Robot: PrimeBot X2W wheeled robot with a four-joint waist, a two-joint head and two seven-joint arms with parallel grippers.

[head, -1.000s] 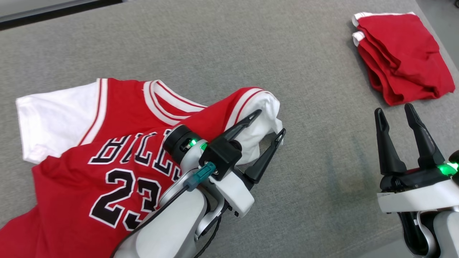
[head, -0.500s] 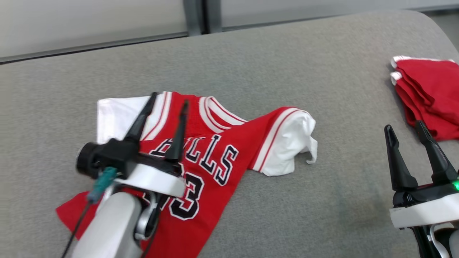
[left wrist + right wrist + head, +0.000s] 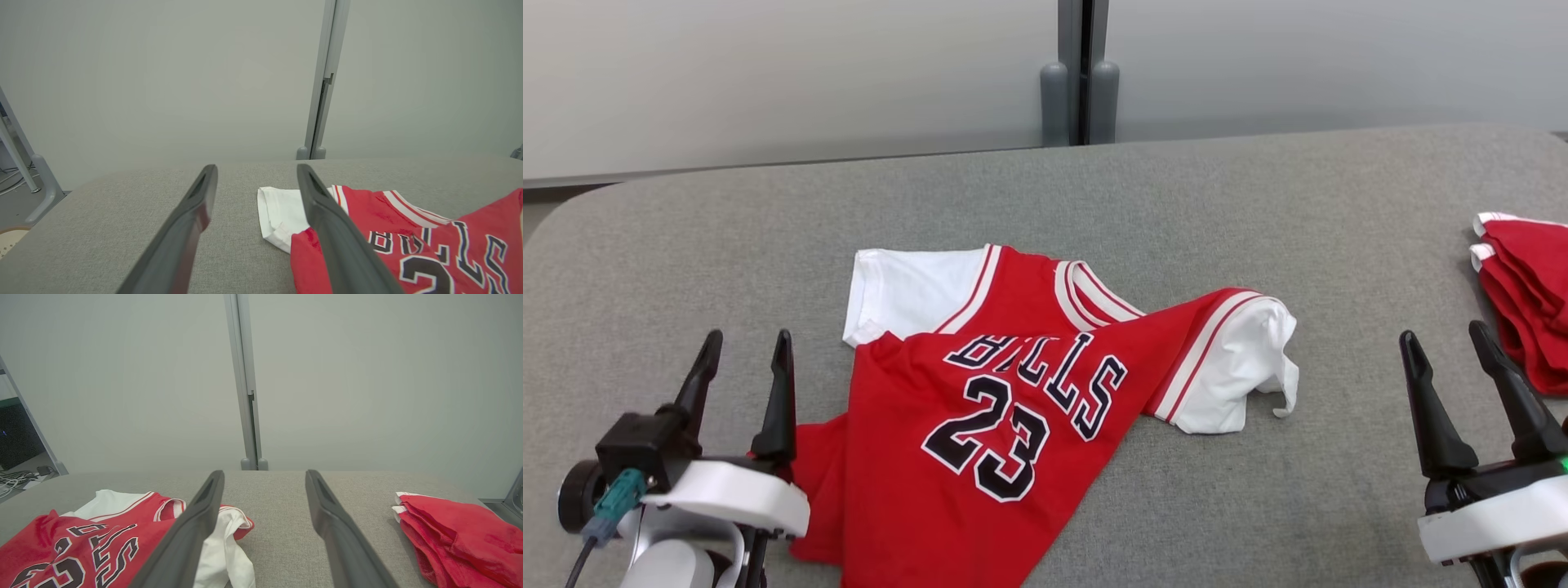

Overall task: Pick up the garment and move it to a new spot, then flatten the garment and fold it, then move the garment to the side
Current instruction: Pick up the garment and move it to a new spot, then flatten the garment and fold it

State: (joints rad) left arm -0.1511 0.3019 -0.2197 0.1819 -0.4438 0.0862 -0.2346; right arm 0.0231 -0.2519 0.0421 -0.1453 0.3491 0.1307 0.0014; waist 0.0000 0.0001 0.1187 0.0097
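At the counter's (image 3: 1176, 204) near edge, left claw (image 3: 749, 343) spread wide, nothing in it. Jersey (image 3: 1013, 392) lies rumpled just to its right, red hem near the claw, far white sleeve bunched up. Right claw (image 3: 1443, 336) also wide, empty, well clear of the jersey, with the folded red pile (image 3: 1531, 278) just to its right.
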